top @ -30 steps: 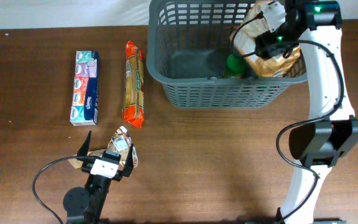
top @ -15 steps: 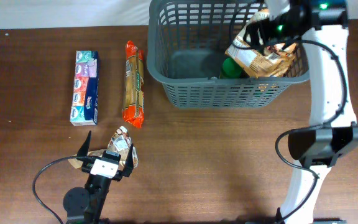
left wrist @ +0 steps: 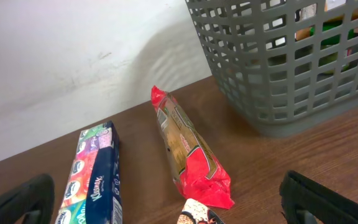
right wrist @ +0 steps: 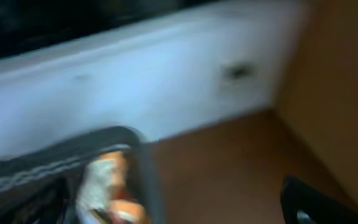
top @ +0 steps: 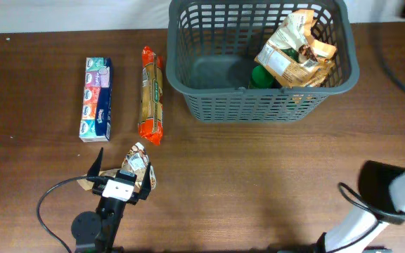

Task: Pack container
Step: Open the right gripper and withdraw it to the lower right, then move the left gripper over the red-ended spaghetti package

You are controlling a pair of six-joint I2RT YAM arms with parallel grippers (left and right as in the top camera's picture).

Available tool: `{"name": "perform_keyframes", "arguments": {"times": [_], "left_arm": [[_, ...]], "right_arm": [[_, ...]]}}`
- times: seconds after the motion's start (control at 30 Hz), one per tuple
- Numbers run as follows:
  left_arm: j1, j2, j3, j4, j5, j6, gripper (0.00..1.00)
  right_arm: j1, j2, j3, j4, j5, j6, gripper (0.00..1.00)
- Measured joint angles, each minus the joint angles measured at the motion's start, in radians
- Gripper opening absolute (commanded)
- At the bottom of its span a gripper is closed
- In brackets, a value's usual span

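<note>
1. Swinging clear of the container [top: 259, 105], the right arm no longer hangs over it as it did a second ago; overhead, only its base shows, at about 5 o'clock. The snack bag [top: 294, 56] it carried now lies loose inside.
2. From its own blurred wrist view, the right gripper [right wrist: 166, 208] has its fingers spread wide with nothing between them; the container's rim sits at its 8 o'clock.
3. The left gripper [top: 120, 172] hovers at 7 o'clock well above the table [top: 259, 183], fingers fully apart and gripping nothing. A small pouch [top: 138, 161] lies just beside one finger.
4. The container stands at 1 o'clock on the table. It holds the snack bag, propped against the 3 o'clock wall, and a green item [top: 262, 74] partly under it. Its 9 o'clock half is bare floor.
5. Three things are left outside: a tissue pack [top: 97, 98] and a long red-ended packet [top: 151, 95], side by side at 10 o'clock, plus the pouch.
6. By my judgement the packing is less than half done, with plenty of room for the rest.
</note>
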Motion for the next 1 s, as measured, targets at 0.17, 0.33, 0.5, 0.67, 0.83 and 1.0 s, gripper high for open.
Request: {"name": "perform_keyframes", "arguments": {"times": [0.17,0.33,0.5,0.67,0.83,1.0], "left_arm": [[0.000,0.000,0.000,0.014,0.000,0.000,0.99],[0.000,0.000,-0.001,0.097,0.000,-0.001,0.99],[0.000,0.000,0.021,0.043,0.001,-0.093,0.99],[0.000,0.001,0.111,-0.050,0.065,-0.173,0.99],[0.000,0.001,0.196,0.033,0.114,-0.198,0.99],[0.000,0.044,0.293,-0.056,0.139,-0.197,0.99]], "right_arm": [[-0.186,0.002,-0.024,-0.108,0.026,0.109,0.99],[-0.306,0.009,-0.122,-0.108,0.025,0.151,0.99],[-0.338,0.009,-0.292,-0.108,0.026,0.164,0.99],[-0.339,0.016,-0.547,-0.083,0.025,0.166,0.99],[-0.339,0.023,-0.766,-0.026,0.025,0.166,0.99],[-0.339,0.024,-0.927,-0.005,0.025,0.166,0.99]]}}
